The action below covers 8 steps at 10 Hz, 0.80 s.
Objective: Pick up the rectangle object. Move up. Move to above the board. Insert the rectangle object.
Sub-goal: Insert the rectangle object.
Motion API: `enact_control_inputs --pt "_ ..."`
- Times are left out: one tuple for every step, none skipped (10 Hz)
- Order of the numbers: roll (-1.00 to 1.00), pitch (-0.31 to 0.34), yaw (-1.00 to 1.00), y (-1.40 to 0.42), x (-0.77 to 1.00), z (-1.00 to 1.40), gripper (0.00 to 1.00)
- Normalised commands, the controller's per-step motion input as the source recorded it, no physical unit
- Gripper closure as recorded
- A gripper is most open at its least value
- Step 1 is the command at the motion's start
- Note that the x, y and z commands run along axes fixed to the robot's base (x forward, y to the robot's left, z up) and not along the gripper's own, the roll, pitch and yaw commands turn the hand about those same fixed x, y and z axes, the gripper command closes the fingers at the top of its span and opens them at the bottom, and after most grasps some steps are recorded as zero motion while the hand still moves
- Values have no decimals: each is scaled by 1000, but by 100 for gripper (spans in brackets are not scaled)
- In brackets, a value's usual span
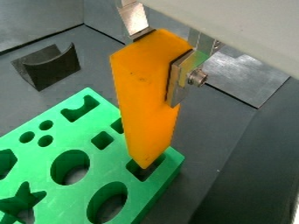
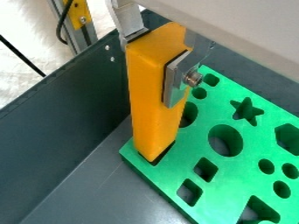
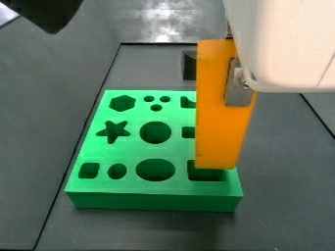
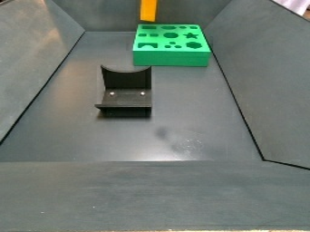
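Note:
The rectangle object (image 1: pixel 146 96) is a tall orange block, upright, with its lower end just above a rectangular hole at a corner of the green board (image 1: pixel 70 166). My gripper (image 1: pixel 163 57) is shut on its upper part, one silver finger on each side. Both wrist views show it, as the block (image 2: pixel 155 87) hangs above the board's (image 2: pixel 233 149) near corner, gripper (image 2: pixel 158 57) clamped. In a side view the block (image 3: pixel 217 108) hangs above the front right hole of the board (image 3: pixel 151 147), the gripper (image 3: pixel 229 78) above. In a side view the block's bottom (image 4: pixel 149 11) shows at the board's (image 4: pixel 172 45) far edge.
A dark grey holder block (image 4: pixel 125 91) stands on the bin floor in front of the board, also seen in a wrist view (image 1: pixel 47 63). Sloping grey bin walls (image 4: pixel 49 63) surround the floor. The board holds star, hexagon, circle and square holes.

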Motion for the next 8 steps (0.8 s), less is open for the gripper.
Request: enact_control_inputs --pt "0 0 0 -51 0 0 100" --pt "0 0 0 0 0 -17 100" --pt "21 0 0 0 0 -129 100" --pt "46 0 0 0 0 -171 100" --pt "40 0 0 0 0 -163 100" --pt "39 0 0 0 0 -171 100" --pt "27 0 0 0 0 -169 100" --pt "29 0 20 0 0 -180 100"
